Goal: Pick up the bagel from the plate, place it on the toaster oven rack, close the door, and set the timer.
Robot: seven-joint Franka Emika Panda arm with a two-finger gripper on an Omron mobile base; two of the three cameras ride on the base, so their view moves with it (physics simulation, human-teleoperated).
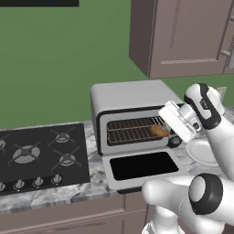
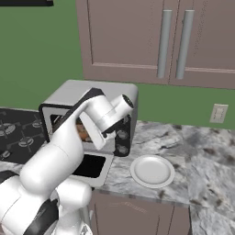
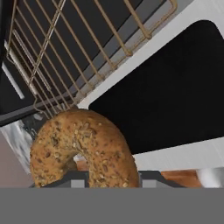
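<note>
Fingers clamped on bagel (image 3: 83,146), held over toaster oven rack (image 1: 132,129) at its 3 o'clock end. Door (image 1: 142,167) lies open below. Plate (image 2: 152,170) bare at 4 o'clock; stove (image 1: 39,157) at 9. Right base view: arm hides cavity.

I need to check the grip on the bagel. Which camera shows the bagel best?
The hand view: the bagel looms large, seeds and hole plain, above the oven door. The left base view shows a small brown bit by the rack; the right base view, a sliver behind the arm.
</note>
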